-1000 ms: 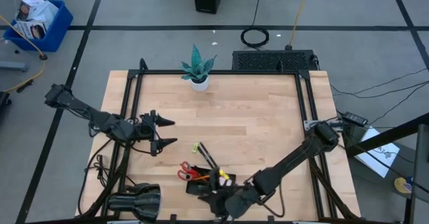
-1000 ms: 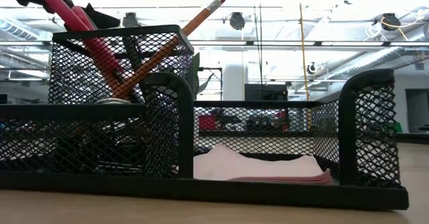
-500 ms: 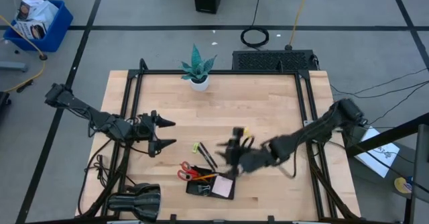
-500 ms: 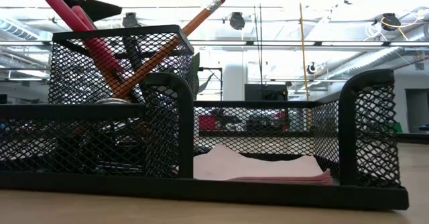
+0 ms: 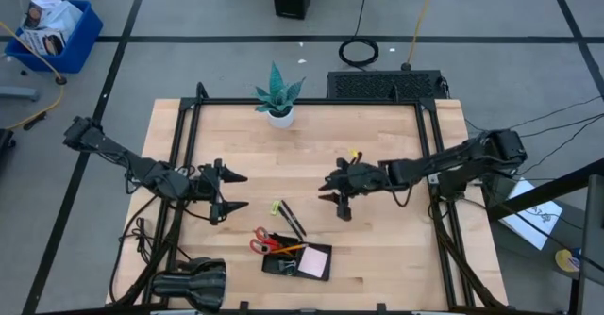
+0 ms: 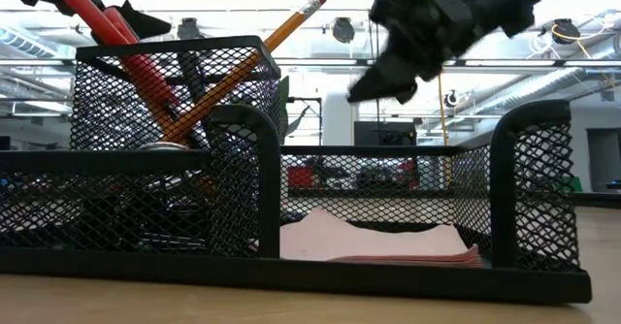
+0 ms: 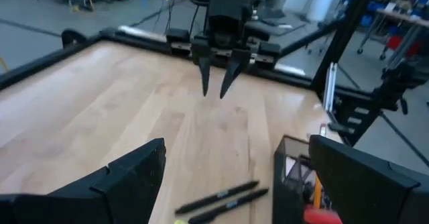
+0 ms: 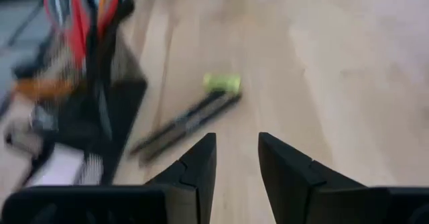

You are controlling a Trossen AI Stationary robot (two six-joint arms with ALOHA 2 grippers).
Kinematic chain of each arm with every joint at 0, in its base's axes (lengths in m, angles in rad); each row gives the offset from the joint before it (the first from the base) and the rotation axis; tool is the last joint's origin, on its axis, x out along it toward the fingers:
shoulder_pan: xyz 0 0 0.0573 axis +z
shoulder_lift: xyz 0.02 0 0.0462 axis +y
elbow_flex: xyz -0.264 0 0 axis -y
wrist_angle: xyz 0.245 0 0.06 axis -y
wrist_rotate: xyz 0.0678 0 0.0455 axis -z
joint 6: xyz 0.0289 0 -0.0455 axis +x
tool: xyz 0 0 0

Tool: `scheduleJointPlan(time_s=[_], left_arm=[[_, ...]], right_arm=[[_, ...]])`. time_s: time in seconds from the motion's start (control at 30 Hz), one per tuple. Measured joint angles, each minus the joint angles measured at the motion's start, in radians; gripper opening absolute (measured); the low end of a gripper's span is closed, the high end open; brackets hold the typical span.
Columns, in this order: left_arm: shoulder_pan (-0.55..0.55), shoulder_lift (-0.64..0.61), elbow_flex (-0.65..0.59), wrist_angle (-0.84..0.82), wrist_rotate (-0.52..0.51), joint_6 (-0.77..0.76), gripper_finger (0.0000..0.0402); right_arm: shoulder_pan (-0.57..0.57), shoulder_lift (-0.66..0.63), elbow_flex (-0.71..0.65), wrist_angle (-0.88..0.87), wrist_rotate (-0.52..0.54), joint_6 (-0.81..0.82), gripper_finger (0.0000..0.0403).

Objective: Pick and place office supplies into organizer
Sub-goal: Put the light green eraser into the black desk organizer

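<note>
Two grippers above the table, one organizer (image 5: 298, 259) at 6 o'clock near the front edge.

Held in the organizer: one pair of red-handled scissors (image 5: 261, 242), one orange pencil (image 6: 247, 62) leaning in the mesh cup, one pink note pad (image 5: 314, 259) in the flat compartment. Left on the wood at 11 o'clock of the organizer: two black pens (image 5: 292, 220), side by side, and one small yellow piece (image 5: 276, 207). Left gripper (image 5: 234, 190) at 9 o'clock, fingers spread wide, empty. Right gripper (image 5: 333, 194) near table centre, fingers slightly apart, nothing gripped.
</note>
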Motion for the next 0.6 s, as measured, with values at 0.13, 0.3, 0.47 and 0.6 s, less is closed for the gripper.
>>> scheduleJointPlan(time_s=[0.13, 0.3, 0.47, 0.6], left_arm=[[0.001, 0.0, 0.0, -0.022, -0.003, -0.024, 0.037], [0.0, 0.0, 0.0, -0.017, 0.003, -0.04, 0.0366], [0.0, 0.014, 0.0, -0.024, 0.057, -0.058, 0.0367], [0.0, 0.045, 0.0, -0.022, 0.063, -0.065, 0.0367]], right_arm=[[0.009, -0.003, -0.045, 0.064, 0.034, -0.012, 0.0102], [0.021, -0.001, -0.117, 0.162, 0.13, -0.065, 0.0098], [0.019, -0.002, -0.228, 0.415, 0.16, -0.033, 0.0096], [0.02, -0.033, -0.294, 0.507, 0.141, -0.031, 0.0095]])
